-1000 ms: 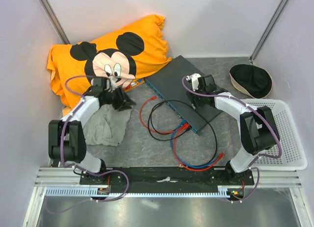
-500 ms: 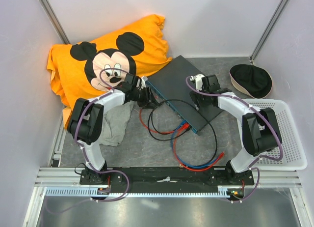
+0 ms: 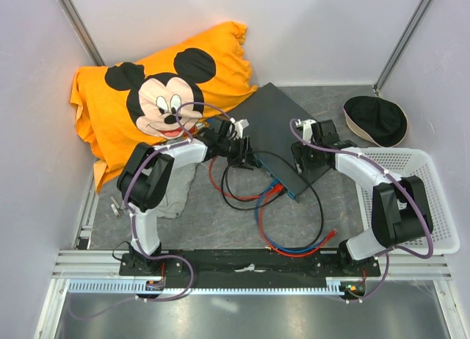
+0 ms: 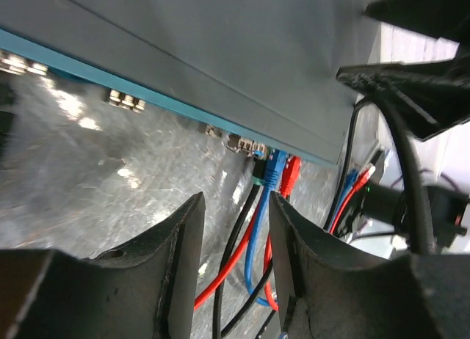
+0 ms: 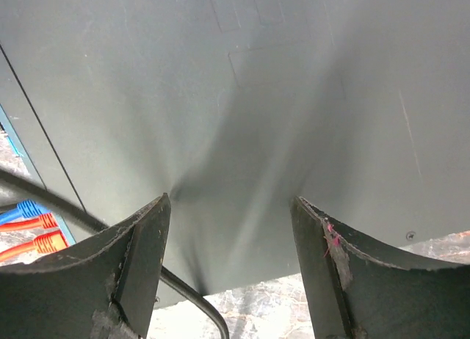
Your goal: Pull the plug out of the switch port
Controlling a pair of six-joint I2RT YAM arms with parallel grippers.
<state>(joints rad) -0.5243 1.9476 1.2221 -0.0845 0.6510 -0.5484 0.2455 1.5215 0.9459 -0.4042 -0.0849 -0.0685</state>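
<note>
Left gripper (image 4: 235, 199) sits low at the front of the switch (image 3: 275, 119), its 2 fingers parted and grasping nothing, with the cables showing through the gap beyond them. Right gripper (image 5: 231, 201) is over the flat top of the switch near its right end, its 2 fingers also spread with nothing between them; whether the tips touch the metal cannot be told. That 1 dark grey switch lies at an angle in the middle of the table (image 3: 220, 221), its narrow teal face (image 4: 73, 66) turned toward the left arm. Near the right end of that face, 1 blue plug (image 4: 273, 166) and 1 red plug (image 4: 290, 174) sit side by side in the sockets; the right wrist view shows 1 blue and 2 red boots there. 1 black cable (image 3: 321, 207) loops across the table. Around them lie 1 orange cartoon-mouse pillow (image 3: 161, 82), 1 grey cloth (image 3: 165, 192), 1 black cap (image 3: 376, 120) and 1 white basket (image 3: 433, 207).
</note>
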